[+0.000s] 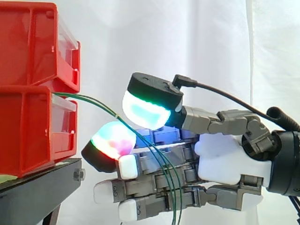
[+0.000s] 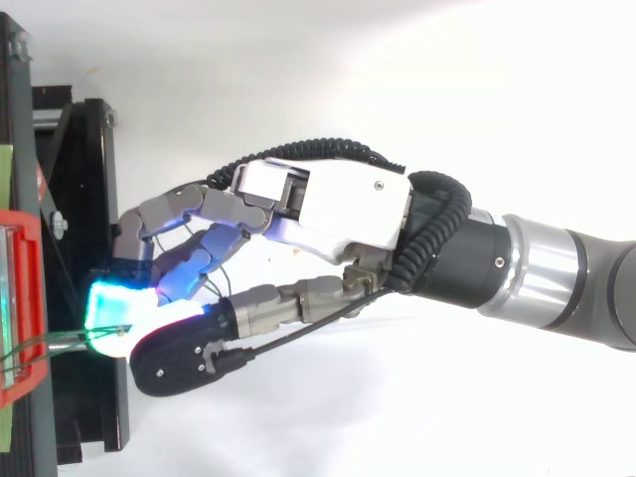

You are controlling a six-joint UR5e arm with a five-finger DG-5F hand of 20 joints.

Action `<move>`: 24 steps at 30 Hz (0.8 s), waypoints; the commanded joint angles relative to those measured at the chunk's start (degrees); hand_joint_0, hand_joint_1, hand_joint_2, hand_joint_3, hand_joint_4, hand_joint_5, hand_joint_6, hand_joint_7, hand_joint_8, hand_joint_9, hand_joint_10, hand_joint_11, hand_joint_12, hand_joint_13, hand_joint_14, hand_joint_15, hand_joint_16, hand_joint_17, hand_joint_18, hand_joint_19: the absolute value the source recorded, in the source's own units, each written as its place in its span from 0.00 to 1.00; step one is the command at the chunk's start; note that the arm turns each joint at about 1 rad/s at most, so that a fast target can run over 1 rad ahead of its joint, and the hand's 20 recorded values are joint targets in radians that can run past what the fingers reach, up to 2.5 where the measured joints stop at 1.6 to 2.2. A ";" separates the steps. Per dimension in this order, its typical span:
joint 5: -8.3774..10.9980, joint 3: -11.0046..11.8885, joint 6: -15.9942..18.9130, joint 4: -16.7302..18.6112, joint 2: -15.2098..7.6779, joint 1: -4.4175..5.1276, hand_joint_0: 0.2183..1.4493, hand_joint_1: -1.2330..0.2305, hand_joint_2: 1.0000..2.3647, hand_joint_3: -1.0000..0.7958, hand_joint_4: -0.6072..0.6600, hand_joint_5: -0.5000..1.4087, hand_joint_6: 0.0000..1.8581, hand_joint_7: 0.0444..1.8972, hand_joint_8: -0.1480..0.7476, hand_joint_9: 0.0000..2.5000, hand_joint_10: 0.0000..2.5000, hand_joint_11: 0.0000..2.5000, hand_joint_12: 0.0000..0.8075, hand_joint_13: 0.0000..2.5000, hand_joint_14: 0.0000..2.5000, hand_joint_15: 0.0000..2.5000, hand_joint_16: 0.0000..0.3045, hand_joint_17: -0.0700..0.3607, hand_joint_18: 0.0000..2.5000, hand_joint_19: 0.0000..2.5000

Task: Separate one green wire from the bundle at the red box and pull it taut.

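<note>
Several thin green wires (image 1: 93, 102) leave the gap between two stacked red bins (image 1: 28, 131) at the left. They arc rightward and hang down across my hand (image 1: 220, 159). The hand reaches in from the right, just off the bins' front. Its thumb pad (image 1: 147, 110) glows white and green above the wires, and a curled finger pad (image 1: 112, 140) glows green and red just below them. The wires run through the narrow gap between these two pads, but they aren't pinched. From above, the hand (image 2: 338, 204) has those glowing pads (image 2: 114, 318) close together at the red bin's edge (image 2: 25, 298).
The bins rest on a black stand (image 1: 37, 187) whose frame (image 2: 84, 199) lies under the fingertips. A white curtain hangs behind. The lower fingers (image 1: 140, 190) stay straight, with the loose wire ends (image 1: 174, 197) dangling in front of them.
</note>
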 commanded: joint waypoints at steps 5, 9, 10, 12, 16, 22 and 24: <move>0.00 0.01 0.20 -0.10 0.09 0.02 0.34 0.34 0.01 0.39 0.61 0.16 0.46 0.53 0.52 0.37 0.01 0.24 0.38 0.31 0.00 0.14 0.14 0.39 0.29 0.16; -0.18 0.36 0.91 -0.10 0.09 -0.25 0.35 0.32 0.01 0.36 0.60 0.16 0.47 0.53 0.51 0.38 0.01 0.26 0.38 0.32 0.00 0.14 0.14 0.38 0.30 0.16; -0.26 0.45 1.00 -0.19 0.09 -0.34 0.36 0.32 0.01 0.34 0.61 0.17 0.47 0.52 0.52 0.39 0.01 0.26 0.38 0.32 0.00 0.14 0.14 0.38 0.30 0.16; -0.79 0.98 1.00 -0.81 0.09 -0.34 0.35 0.31 0.00 0.28 0.62 0.17 0.47 0.53 0.52 0.40 0.01 0.26 0.37 0.33 0.00 0.14 0.14 0.38 0.31 0.16; -2.02 1.86 1.43 -3.27 0.09 -0.51 0.29 0.43 0.00 0.28 0.62 0.18 0.46 0.55 0.52 0.43 0.01 0.26 0.39 0.33 0.00 0.14 0.14 0.38 0.31 0.17; -2.11 2.03 2.58 -4.59 0.09 -0.51 0.32 0.49 0.00 0.31 0.61 0.19 0.45 0.58 0.52 0.44 0.01 0.26 0.38 0.33 0.00 0.14 0.14 0.38 0.31 0.17; -2.11 2.12 2.58 -4.59 0.09 -0.51 0.32 0.47 0.01 0.34 0.60 0.19 0.45 0.59 0.52 0.44 0.01 0.26 0.38 0.33 0.00 0.14 0.14 0.38 0.30 0.17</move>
